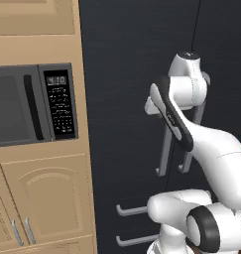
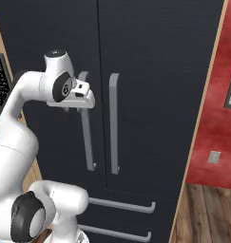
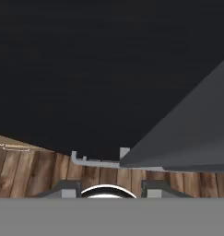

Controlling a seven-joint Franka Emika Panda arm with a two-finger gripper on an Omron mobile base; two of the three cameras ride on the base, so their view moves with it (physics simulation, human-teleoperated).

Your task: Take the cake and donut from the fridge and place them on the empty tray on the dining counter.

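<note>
The black fridge (image 1: 127,49) (image 2: 150,57) stands with both doors closed, so the cake and donut are hidden. The tray and dining counter are out of view. My gripper (image 2: 85,100) is up at the top of the left door's grey bar handle (image 2: 88,142), with the hand pressed close to it. In the hand view I look down along the door. The gripper (image 3: 113,191) has its tips partly apart, and I see nothing between them. The handle (image 3: 187,138) runs close by on the right, and the floor lies below.
A built-in microwave (image 1: 32,104) and tan wooden cabinets (image 1: 42,198) sit left of the fridge. Two grey drawer handles (image 2: 121,205) run across its lower part. A red wall (image 2: 216,118) and wooden floor (image 2: 207,213) lie to the right.
</note>
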